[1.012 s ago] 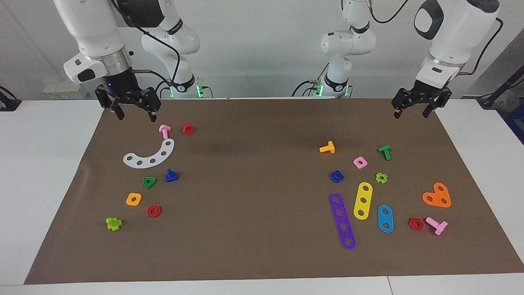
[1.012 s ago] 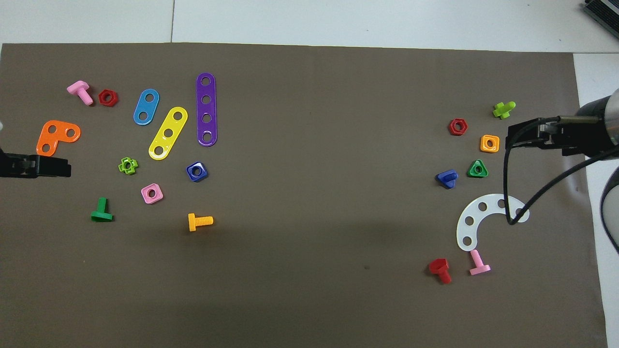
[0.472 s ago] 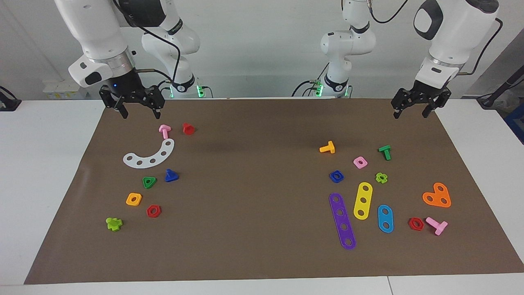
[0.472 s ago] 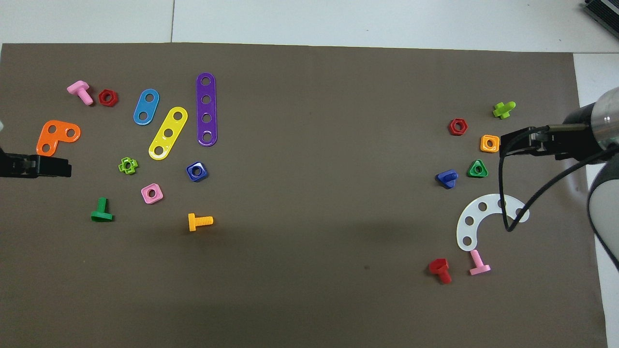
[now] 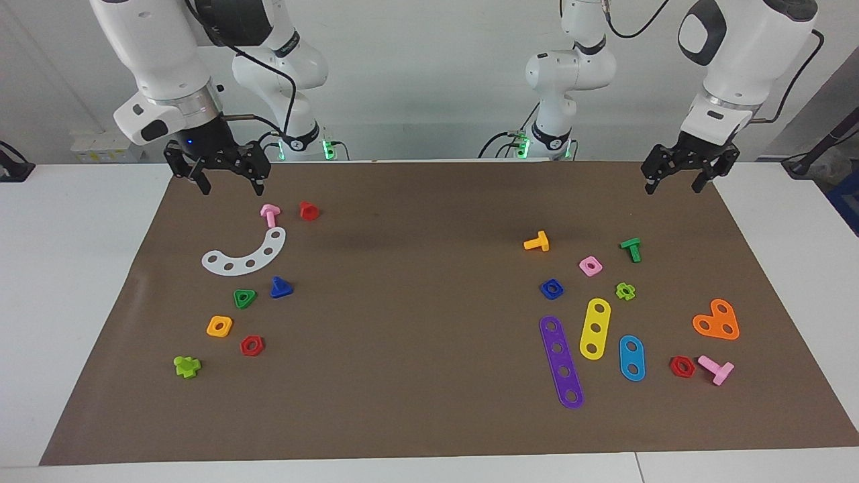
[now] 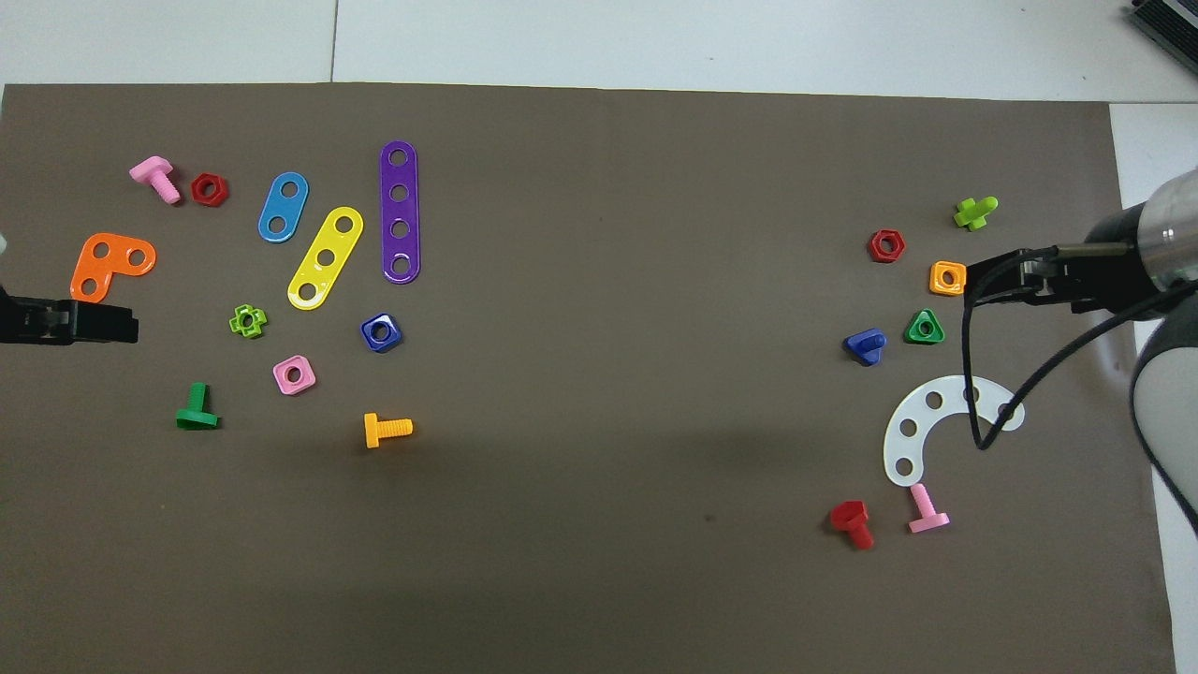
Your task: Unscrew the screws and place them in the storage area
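Observation:
The blue screw (image 5: 281, 288) with a triangular head lies loose on the brown mat, beside a green triangle nut (image 5: 244, 298); it also shows in the overhead view (image 6: 866, 345). It is a little farther from the robots than the white curved strip (image 5: 245, 255), which marks the storage area at the right arm's end. My right gripper (image 5: 231, 190) is open and empty, raised over the mat near a pink bolt (image 5: 270, 214). My left gripper (image 5: 673, 189) is open and empty and waits raised over the mat at the left arm's end.
Around the strip lie a red bolt (image 5: 309, 210), an orange nut (image 5: 219, 326), a red nut (image 5: 251, 345) and a lime piece (image 5: 187, 366). At the left arm's end lie purple (image 5: 562, 362), yellow (image 5: 594, 329) and blue (image 5: 631, 357) strips, an orange plate (image 5: 717, 321) and several nuts and bolts.
My right gripper has sunk slightly and shifted a little toward the table's middle. The left arm and all the parts on the mat have not moved.

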Action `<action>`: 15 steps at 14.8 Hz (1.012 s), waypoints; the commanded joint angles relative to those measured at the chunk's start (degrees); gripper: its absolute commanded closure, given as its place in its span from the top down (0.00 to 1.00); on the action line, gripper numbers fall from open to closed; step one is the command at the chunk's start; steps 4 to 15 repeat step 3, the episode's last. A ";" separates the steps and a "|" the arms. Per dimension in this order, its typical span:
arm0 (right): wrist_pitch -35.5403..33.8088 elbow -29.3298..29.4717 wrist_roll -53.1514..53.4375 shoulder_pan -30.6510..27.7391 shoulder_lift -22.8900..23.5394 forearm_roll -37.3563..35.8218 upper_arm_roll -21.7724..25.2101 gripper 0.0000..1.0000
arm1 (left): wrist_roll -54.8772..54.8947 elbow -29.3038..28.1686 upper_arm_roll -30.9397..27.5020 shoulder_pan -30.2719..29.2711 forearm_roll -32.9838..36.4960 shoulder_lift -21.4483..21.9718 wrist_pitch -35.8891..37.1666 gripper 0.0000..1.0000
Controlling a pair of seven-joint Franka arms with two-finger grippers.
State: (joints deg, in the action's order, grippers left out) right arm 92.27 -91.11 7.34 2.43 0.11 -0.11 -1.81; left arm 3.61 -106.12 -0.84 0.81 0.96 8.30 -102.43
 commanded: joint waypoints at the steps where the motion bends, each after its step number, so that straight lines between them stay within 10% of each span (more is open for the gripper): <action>1: -0.25 -1.35 -1.53 -0.49 -1.25 0.55 -0.21 1.00 | 0.08 -1.28 -0.47 0.86 1.50 1.19 -0.76 1.00; 15: -0.25 -1.35 -1.53 -0.40 -1.25 0.55 -0.21 1.00 | 0.08 -1.28 -0.47 0.86 1.50 1.19 -0.85 1.00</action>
